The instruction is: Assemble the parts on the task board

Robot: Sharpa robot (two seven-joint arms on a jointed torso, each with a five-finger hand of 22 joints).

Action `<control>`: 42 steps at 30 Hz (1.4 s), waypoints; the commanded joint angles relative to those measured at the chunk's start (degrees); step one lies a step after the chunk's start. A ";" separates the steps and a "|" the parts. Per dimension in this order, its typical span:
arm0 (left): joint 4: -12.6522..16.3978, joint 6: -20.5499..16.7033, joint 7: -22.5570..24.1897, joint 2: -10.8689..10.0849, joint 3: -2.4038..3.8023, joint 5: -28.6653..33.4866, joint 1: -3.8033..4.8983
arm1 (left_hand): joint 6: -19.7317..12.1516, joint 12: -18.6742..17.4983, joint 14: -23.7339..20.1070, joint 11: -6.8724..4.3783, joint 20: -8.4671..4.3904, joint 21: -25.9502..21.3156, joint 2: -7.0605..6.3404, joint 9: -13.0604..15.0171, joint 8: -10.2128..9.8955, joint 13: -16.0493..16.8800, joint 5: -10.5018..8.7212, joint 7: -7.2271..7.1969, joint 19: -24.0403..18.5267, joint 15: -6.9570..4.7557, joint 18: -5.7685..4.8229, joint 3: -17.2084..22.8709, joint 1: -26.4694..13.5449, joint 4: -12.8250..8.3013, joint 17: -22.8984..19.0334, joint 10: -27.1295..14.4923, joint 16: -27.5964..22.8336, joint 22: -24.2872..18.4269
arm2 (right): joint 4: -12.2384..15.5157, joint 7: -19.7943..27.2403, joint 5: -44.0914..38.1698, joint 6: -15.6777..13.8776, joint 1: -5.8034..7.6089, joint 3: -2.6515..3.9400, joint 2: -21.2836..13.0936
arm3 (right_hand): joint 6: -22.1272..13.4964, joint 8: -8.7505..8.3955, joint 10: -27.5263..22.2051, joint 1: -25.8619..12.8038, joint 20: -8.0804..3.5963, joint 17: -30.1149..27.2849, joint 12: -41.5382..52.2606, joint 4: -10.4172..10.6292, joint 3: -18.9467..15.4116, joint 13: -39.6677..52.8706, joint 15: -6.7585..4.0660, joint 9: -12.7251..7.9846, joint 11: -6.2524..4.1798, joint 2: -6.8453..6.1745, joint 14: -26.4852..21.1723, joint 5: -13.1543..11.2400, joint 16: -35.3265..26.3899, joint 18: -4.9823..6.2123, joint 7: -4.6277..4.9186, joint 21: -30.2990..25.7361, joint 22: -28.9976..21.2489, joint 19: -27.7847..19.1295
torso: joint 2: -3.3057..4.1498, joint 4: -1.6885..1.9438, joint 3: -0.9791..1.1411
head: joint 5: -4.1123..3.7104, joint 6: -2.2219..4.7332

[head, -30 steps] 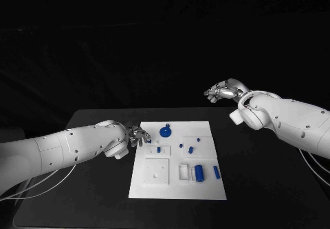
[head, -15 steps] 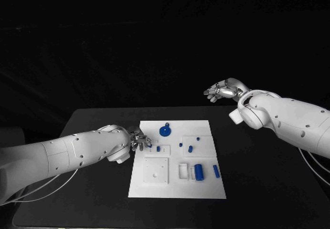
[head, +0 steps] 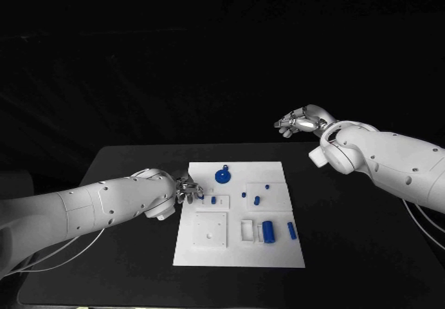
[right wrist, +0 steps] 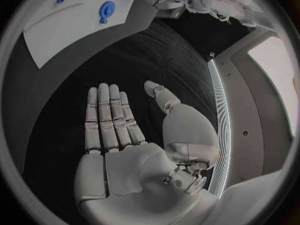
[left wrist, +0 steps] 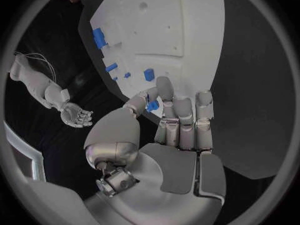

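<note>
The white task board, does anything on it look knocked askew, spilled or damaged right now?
Nothing stands out. The white task board lies flat on the black table, and its small blue parts sit on it with none spilled onto the table. The left hand is at its edge; the right hand is raised, holding nothing.

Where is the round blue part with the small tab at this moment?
In the head view, the round blue part lies on the far end of the task board, left of its middle, just beyond the left hand.
</note>
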 commanded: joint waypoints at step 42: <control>-1.95 1.54 0.06 1.10 0.05 -1.73 -1.38 | 4.66 0.11 0.71 -0.01 -8.00 0.36 0.68 -0.01 0.14 0.16 0.30 -3.26 0.47 -1.19 0.32 0.56 0.10 -0.01 0.07 0.22 0.22 1.10 | 0.24 0.58 -0.40 0.82 -0.01 0.00 -0.14 | 0.01 0.20 0.31 0.58 0.23 -0.15 0.44 0.18 0.04 -0.27 -0.08 -0.13 0.09 -0.15 -0.40 0.45 0.29 0.65 -0.05 -0.34 0.17 -0.05 | 0.12 -0.06 -0.04 | -0.22 -0.14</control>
